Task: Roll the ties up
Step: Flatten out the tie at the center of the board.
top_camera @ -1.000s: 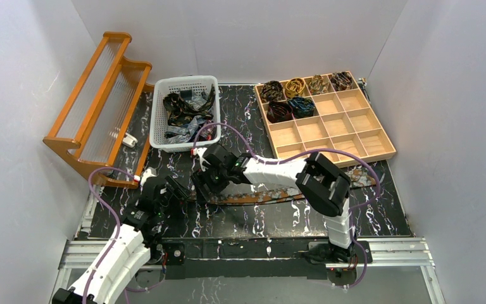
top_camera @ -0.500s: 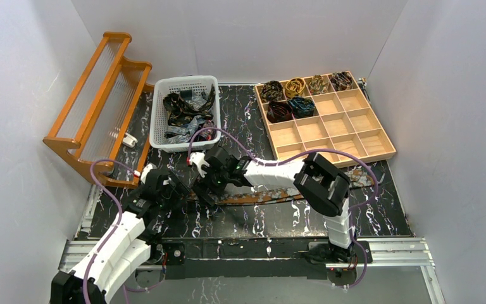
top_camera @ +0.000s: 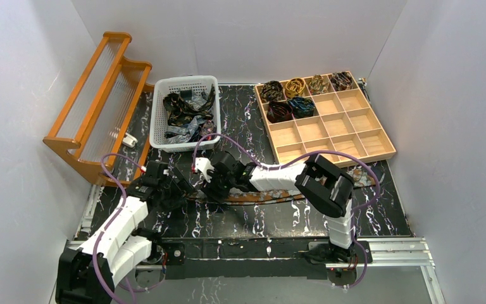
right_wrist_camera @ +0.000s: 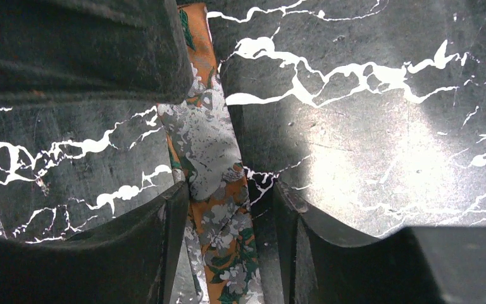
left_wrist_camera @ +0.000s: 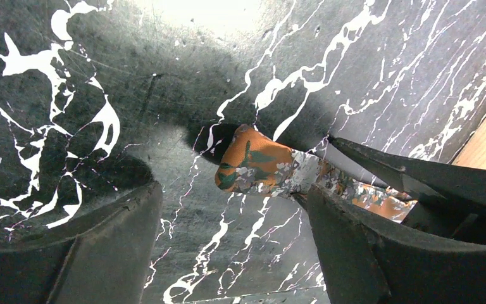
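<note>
An orange tie with grey and green flowers (top_camera: 272, 195) lies flat along the dark marble table, its narrow end (left_wrist_camera: 259, 168) pointing left. My left gripper (top_camera: 180, 189) (left_wrist_camera: 231, 190) is low over that end and stands open. The tip lies just ahead of its jaws, beside the right finger (left_wrist_camera: 354, 253). My right gripper (top_camera: 215, 189) (right_wrist_camera: 228, 190) straddles the tie (right_wrist_camera: 218, 253) a little further along. Its jaws are narrow but open: the left finger (right_wrist_camera: 133, 253) touches the fabric's edge, and a gap shows at the right finger (right_wrist_camera: 329, 253).
A white basket (top_camera: 183, 82) of loose ties stands at the back. The wooden compartment tray (top_camera: 354, 136) at back right holds several rolled ties (top_camera: 291, 95). A wooden rack (top_camera: 95, 107) stands at the left. My two grippers work close together.
My left gripper has stayed over the tie's end and opened wider. My right gripper has shifted slightly right along the tie, and its jaws have narrowed around it.
</note>
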